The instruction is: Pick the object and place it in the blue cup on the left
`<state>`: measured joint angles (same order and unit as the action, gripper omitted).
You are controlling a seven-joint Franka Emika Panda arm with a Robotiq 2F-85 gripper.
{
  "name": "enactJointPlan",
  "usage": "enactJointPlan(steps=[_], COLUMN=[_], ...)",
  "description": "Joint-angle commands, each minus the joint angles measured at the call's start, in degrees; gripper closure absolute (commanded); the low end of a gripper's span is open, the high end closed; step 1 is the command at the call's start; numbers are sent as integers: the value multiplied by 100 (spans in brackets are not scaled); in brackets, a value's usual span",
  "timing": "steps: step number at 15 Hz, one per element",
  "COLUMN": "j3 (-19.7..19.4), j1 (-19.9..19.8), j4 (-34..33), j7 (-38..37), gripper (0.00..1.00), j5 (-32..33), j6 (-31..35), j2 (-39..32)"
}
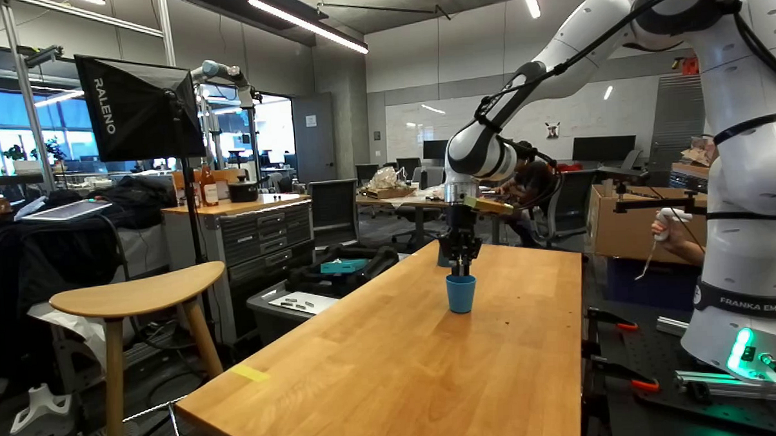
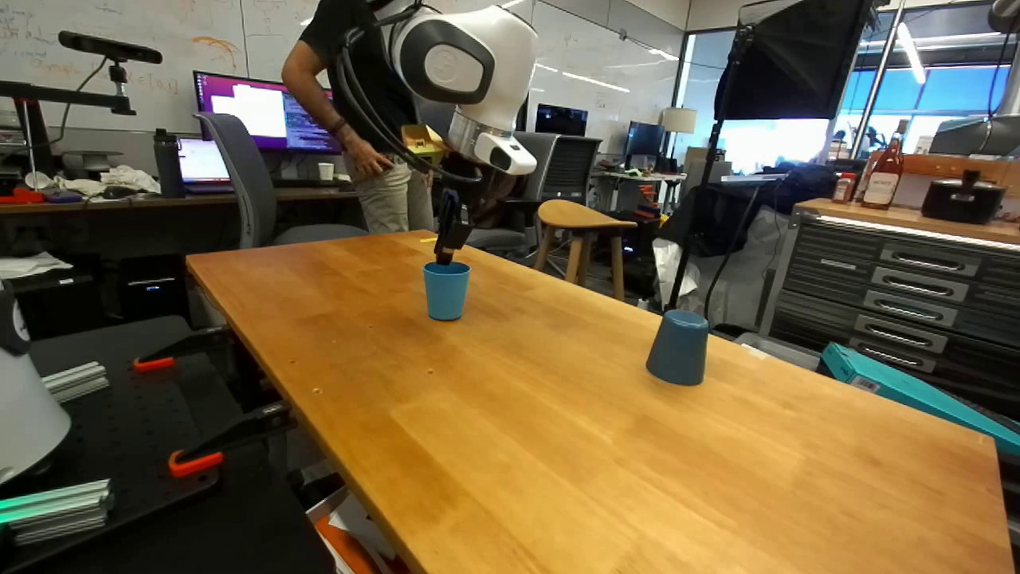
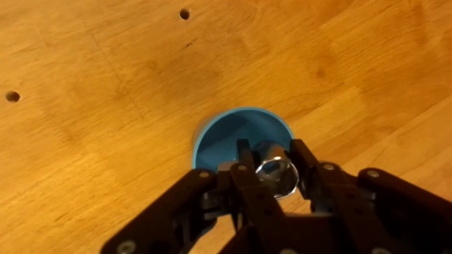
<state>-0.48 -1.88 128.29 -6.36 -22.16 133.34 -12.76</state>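
Note:
The object, a shiny metal hollow cylinder (image 3: pixel 277 173), is between my gripper's fingers (image 3: pixel 270 147) in the wrist view, its open round end facing the camera. My gripper is shut on it, with a finger on each side. The light blue cup (image 3: pixel 203 141) stands upright right below. In both exterior views my fingertips (image 1: pixel 461 271) (image 2: pixel 445 258) are at the mouth of this cup (image 1: pixel 461 296) (image 2: pixel 446 293). The object is hidden in both exterior views. Whether its lower end is inside the cup is hard to tell.
A darker blue cup (image 2: pixel 679 351) stands upside down near the table's far edge; it shows partly behind the gripper in an exterior view (image 1: pixel 442 260). The wooden table (image 2: pixel 518 430) has small holes. Black clamps with orange tips (image 1: pixel 644 384) line its edge on the robot's side.

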Motion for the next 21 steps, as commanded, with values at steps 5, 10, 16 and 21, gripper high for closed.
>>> enactJointPlan(steps=[5, 10, 16, 21], j3=[-7, -19, -61, -74], j1=[-87, -126, -112, -57], j4=[-396, -414, -582, -1010], j7=[16, 80, 647, 1272], gripper=[69, 89, 92, 60], j5=[37, 98, 984, 2068], j6=[-60, -274, -1518, -2836], j2=[-371, -142, 631, 1225])
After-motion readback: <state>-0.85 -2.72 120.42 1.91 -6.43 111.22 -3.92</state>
